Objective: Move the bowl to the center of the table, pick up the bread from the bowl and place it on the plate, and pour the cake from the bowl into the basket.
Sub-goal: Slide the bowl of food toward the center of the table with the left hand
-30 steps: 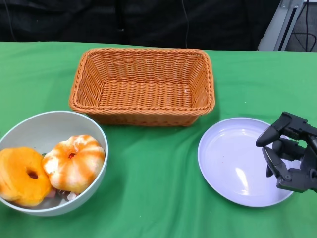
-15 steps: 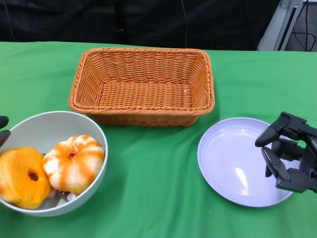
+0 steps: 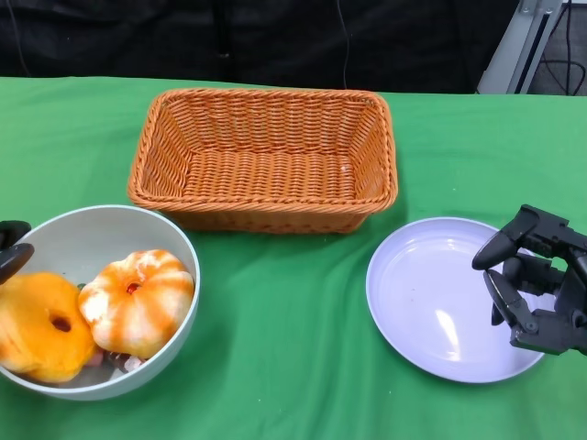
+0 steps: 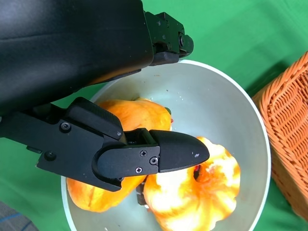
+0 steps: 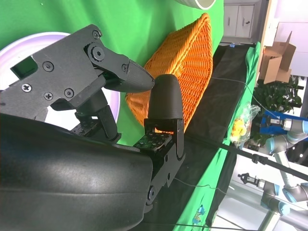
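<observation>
Bowl: grey, at the table's near left, holding an orange ring-shaped bread and a striped cake side by side. Left hand: at the bowl's left rim, above the bread, fingers apart, holding nothing. Basket: behind, empty. Plate: at right. Right hand: over the plate's right edge, fingers closed, empty.

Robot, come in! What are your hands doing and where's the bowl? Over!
Left hand open at the bowl rim, nothing held. Right hand closed over the plate. Bowl at table's left, both pastries inside. Path clear.
</observation>
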